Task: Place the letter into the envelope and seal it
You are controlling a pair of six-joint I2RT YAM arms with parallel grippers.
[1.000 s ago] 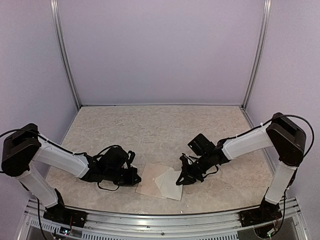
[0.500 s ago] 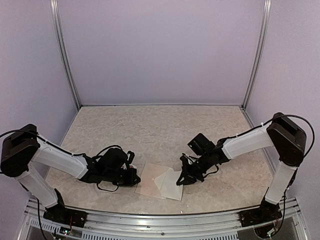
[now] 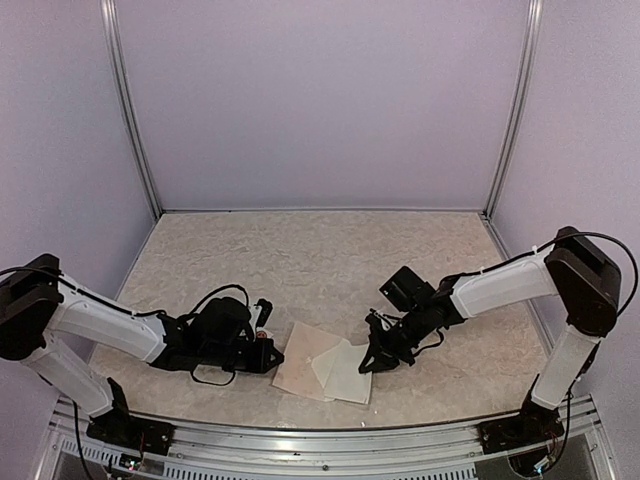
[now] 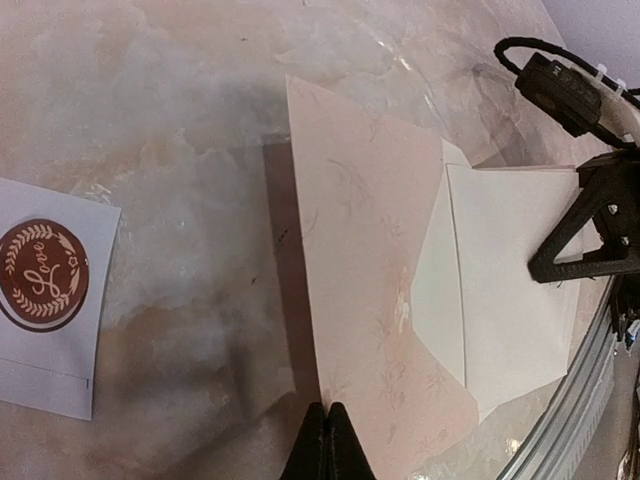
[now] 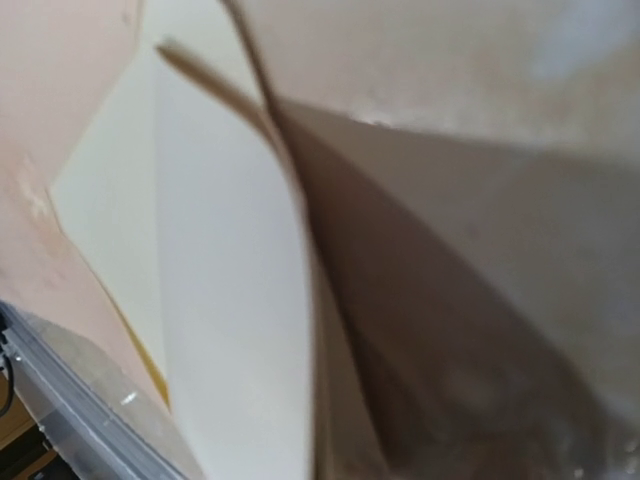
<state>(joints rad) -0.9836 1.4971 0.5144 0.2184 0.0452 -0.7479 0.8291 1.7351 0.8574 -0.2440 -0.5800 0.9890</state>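
Note:
The pale cream-pink envelope [image 3: 300, 366] lies flat near the front edge, and its pale triangular flap [image 4: 435, 285] is open toward the right. The letter [image 3: 347, 376] shows its plain white back and overlaps the envelope's right side. It fills the right wrist view [image 5: 230, 300], curved upward. My left gripper [image 4: 327, 428] is shut on the envelope's left edge [image 4: 305, 260], which is slightly raised. My right gripper [image 3: 368, 360] holds the letter's right edge. Its black fingers [image 4: 590, 235] show in the left wrist view but are hidden in its own view.
A white sticker strip [image 4: 45, 340] with a round brown "Love" seal [image 4: 42, 275] lies left of the envelope, beside my left wrist [image 3: 262, 320]. The table's metal front rail [image 3: 320, 440] runs just in front of the papers. Purple walls enclose the marble tabletop [image 3: 300, 260].
The right gripper has shifted slightly to the right. The letter has slid a little right and forward over the envelope. The left gripper has risen a little.

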